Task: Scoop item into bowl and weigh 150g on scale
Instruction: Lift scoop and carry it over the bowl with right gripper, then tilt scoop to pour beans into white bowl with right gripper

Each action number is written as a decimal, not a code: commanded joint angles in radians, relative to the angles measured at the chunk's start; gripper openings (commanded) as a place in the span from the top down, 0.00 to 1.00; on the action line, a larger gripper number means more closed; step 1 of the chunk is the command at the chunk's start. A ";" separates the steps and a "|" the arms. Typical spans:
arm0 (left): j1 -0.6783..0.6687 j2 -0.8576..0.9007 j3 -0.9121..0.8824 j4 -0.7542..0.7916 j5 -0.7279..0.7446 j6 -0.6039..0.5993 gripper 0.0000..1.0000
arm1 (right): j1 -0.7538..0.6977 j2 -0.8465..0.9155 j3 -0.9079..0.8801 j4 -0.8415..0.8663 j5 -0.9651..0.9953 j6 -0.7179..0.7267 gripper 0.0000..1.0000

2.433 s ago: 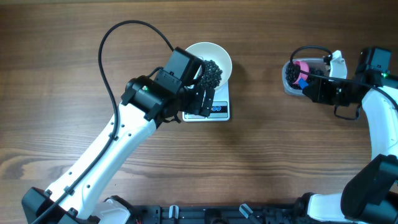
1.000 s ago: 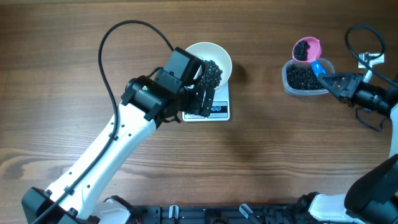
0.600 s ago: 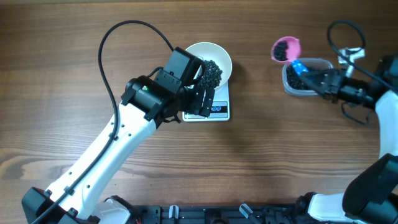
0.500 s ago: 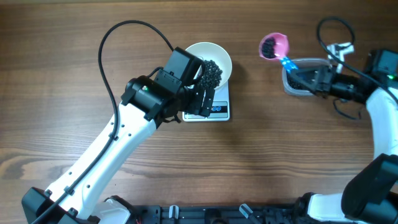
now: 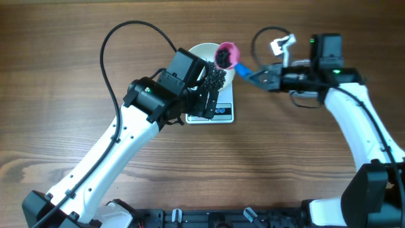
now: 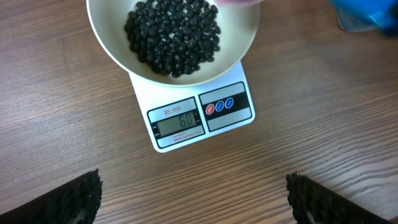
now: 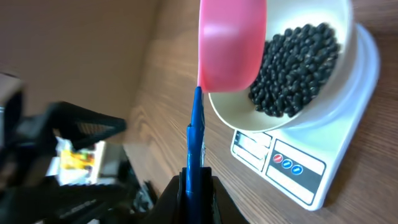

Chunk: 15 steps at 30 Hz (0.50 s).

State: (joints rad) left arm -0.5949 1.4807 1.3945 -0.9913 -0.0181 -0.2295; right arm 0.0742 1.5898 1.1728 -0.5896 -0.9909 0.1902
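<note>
- Black pellets (image 6: pixel 173 37) lie in a dark heap inside the white bowl (image 6: pixel 239 43). More of them fill the small pink scoop (image 5: pixel 226 55), which hangs over the bowl's rim.
- The bowl sits centred on the white scale (image 6: pixel 200 118), probably so that each added scoopful registers at once. The scale's front edge is clear of the bowl, so the display (image 6: pixel 180 122) can be read.
- The right end effector (image 7: pixel 194 183) is clamped tight on the scoop's thin blue handle (image 7: pixel 196 130). It reaches in from the right across the wooden bench (image 5: pixel 285 158).
- From overhead the scoop's mouth faces up and its load shows, so it looks not yet tipped. Holding it by the far end of the handle keeps the arm clear of the bowl.
- The left end effector (image 6: pixel 194 186) hovers above the scale with its fingers spread wide apart and nothing between them. Its camera looks straight down at the bowl and display, seemingly placed there to watch the reading.
- Small red lettering above the display reads "SF-400".
- The display digits look like 60 but are too soft to be sure. If that is right, the weight is well short of the target.
- Three small round buttons sit to the right of the display, and their markings are too small to read.
</note>
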 commanded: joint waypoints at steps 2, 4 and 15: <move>-0.003 -0.014 0.016 0.000 -0.010 0.013 0.00 | 0.079 -0.021 0.008 0.040 0.219 -0.008 0.96; -0.003 -0.013 0.016 0.000 -0.009 0.013 0.00 | 0.097 -0.032 0.008 0.062 0.254 -0.009 0.96; -0.003 -0.014 0.016 0.000 -0.010 0.013 0.00 | 0.224 -0.090 0.008 0.114 0.529 -0.220 0.96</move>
State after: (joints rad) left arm -0.5949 1.4807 1.3945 -0.9913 -0.0181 -0.2295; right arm 0.2695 1.5440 1.1728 -0.4919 -0.6006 0.0490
